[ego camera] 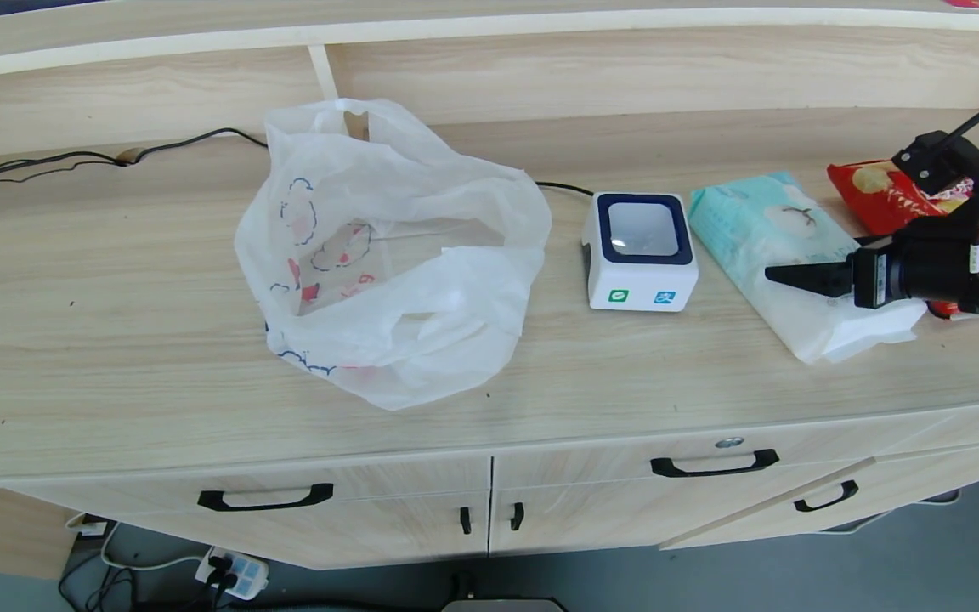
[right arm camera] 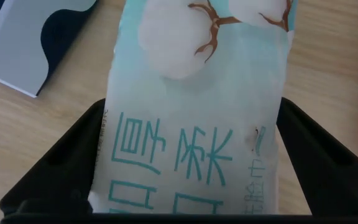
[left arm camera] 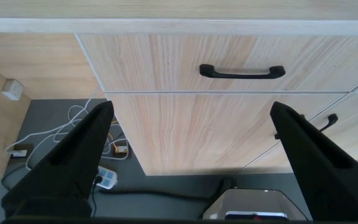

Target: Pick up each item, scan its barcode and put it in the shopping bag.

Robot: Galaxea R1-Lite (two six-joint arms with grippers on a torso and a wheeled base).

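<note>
On the counter (ego camera: 116, 357) we see 4 things in a row. The white shopping bag (ego camera: 387, 255) stands open near the middle, its mouth slumped wide, with blue and red drawings on its sides. Just beside it, toward the right end, sits the white scanner (ego camera: 641, 251) with a dark-framed window facing up. A black cable (ego camera: 73, 160) runs along the back edge behind the bag.

Nothing lies between the scanner and the tissue pack (ego camera: 761, 229), which lies flat near the right end and slants from the back toward the front edge. It is a soft pale-teal packet with a cotton-boll picture and white ends. A red chips bag (ego camera: 872, 195) lies behind it, close to the right edge and partly hidden by the arm.

The right gripper (ego camera: 804, 277) is low over the pack, its jaws spread wide, 1 finger (right arm camera: 61, 162) along each long side of the pack (right arm camera: 197, 124), not lifting it.

The left gripper (left arm camera: 191, 104) hangs out in front of the counter's front edge before a drawer handle (left arm camera: 241, 72), jaws wide apart and holding nothing.
</note>
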